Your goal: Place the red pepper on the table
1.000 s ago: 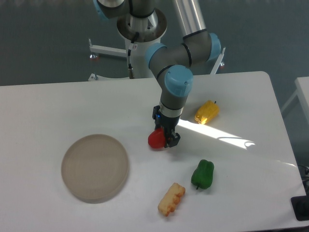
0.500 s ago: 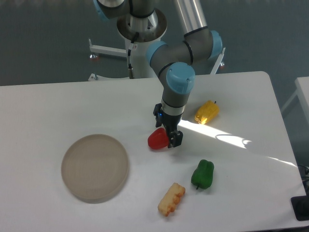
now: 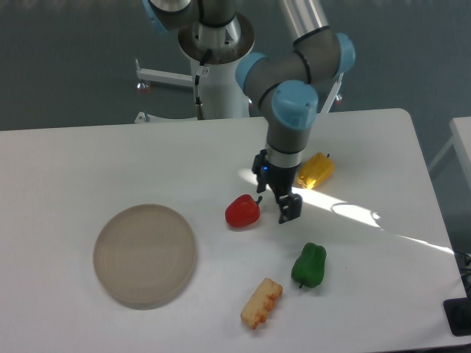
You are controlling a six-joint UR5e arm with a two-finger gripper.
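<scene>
3 peppers: red pepper | green pepper | yellow pepper | 1 plate

You are seeing the red pepper lying free on the white surface, with the hand hanging just to its right, empty. The green pepper, yellow pepper and beige plate are sitting nearby.
</scene>
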